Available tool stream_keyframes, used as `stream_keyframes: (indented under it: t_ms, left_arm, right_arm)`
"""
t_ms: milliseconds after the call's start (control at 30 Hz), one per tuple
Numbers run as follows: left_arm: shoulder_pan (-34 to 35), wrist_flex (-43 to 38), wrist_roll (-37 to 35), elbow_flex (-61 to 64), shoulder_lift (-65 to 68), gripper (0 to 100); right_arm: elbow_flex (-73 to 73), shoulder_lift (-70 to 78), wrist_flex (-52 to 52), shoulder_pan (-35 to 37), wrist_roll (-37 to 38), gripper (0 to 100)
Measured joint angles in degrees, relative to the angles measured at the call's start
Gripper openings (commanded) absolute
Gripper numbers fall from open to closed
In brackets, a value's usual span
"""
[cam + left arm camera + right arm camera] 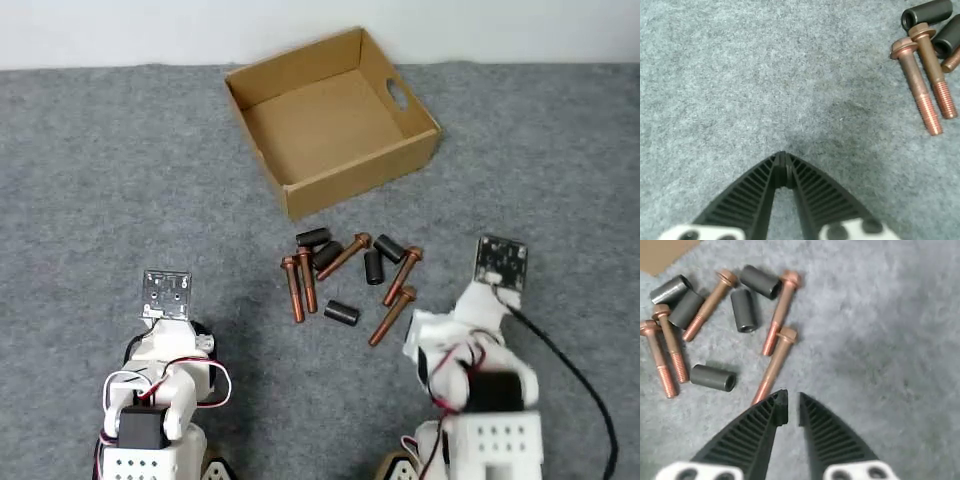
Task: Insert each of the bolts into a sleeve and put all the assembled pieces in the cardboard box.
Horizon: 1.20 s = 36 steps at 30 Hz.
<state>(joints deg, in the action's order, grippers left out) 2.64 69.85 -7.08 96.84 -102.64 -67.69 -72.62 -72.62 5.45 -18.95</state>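
Several copper-coloured bolts point(307, 279) and several short black sleeves point(341, 313) lie loose on the grey carpet in front of the cardboard box point(300, 190). None of the bolts sits in a sleeve, and the box holds nothing. My left gripper point(785, 159) is shut over bare carpet, with two bolts point(917, 90) and a sleeve point(926, 12) well off to its side. My right gripper point(791, 400) stands just short of the nearest bolt point(774, 365), its jaws a narrow gap apart with nothing between them. A sleeve point(713, 377) lies close beside that bolt.
The left arm point(160, 400) and the right arm point(480, 380) sit at the near edge of the table. A black cable point(570, 370) trails from the right arm. Open carpet lies to both sides of the pile.
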Motion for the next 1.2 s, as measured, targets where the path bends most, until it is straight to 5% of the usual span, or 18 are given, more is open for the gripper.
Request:
stream_keyframes:
  t_ms: [433, 967, 1200]
  left_arm:
    - [0.0, 0.0, 0.0, 0.0, 0.0, 0]
    - [0.0, 0.0, 0.0, 0.0, 0.0, 0]
    - [0.0, 0.0, 0.0, 0.0, 0.0, 0]
  right_arm:
    - [4.75, 28.48, 15.56, 11.52, -13.54, 23.4]
    - [4.92, 50.99, 35.96, 10.29, -16.7, 23.3]
    - [6.51, 56.35, 39.65, 6.42, -17.05, 5.1]
